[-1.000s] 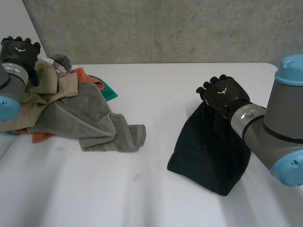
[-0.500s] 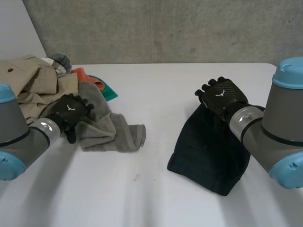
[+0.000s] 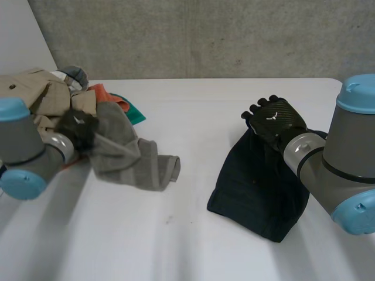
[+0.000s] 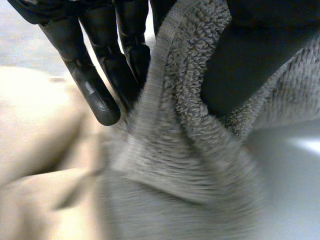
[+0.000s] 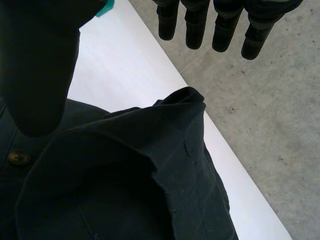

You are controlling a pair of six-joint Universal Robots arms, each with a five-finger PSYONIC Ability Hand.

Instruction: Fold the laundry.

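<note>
You have a white table (image 3: 193, 105) before a grey concrete wall (image 3: 205, 35). Your left hand (image 3: 79, 129) pinches one grey towel (image 3: 126, 155) between fingers and thumb, just beside a clothes pile (image 3: 35, 93). One dark shirt (image 3: 258, 187) lies under your right hand (image 3: 274, 122), whose fingers are straight and hold nothing.

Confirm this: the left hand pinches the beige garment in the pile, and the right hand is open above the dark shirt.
Wrong cloth: the left hand pinches the grey towel, not the beige garment; the left wrist view shows it. The rest holds.
</note>
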